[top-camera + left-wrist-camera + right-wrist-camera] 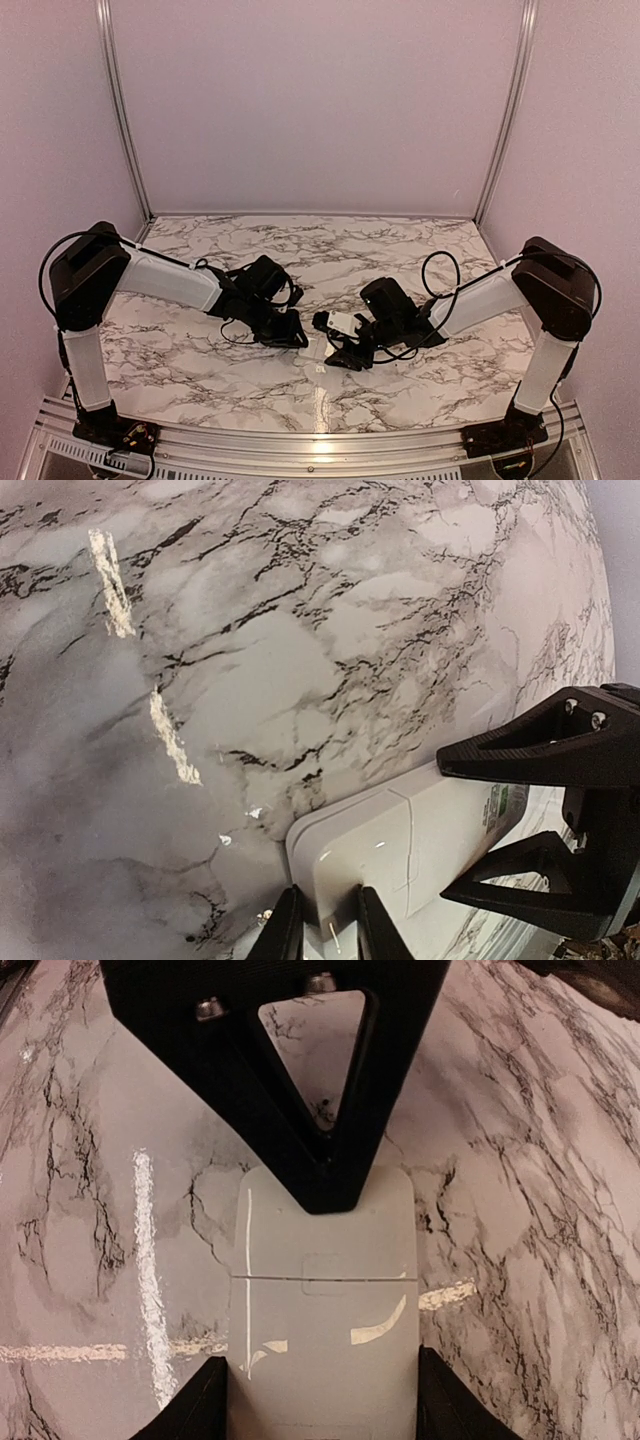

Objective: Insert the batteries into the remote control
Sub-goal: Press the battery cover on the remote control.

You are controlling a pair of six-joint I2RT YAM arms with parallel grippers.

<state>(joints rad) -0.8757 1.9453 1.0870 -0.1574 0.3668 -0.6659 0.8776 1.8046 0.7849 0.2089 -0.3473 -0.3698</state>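
The white remote control (320, 1340) lies back side up over the marble table, its battery cover shut along a thin seam (300, 1277). My right gripper (325, 1410) is shut on its two long sides. My left gripper (327, 925) is shut on the remote's end (400, 845), and its black finger (320, 1110) covers that end in the right wrist view. In the top view both grippers, left (296, 338) and right (347, 357), meet at the table's middle, and the remote is mostly hidden between them. No batteries are in view.
The marble table (200, 370) is bounded by pale walls at the back and sides. Black cables loop by each wrist (440, 270). The right gripper's black fingers (560, 755) fill the lower right of the left wrist view.
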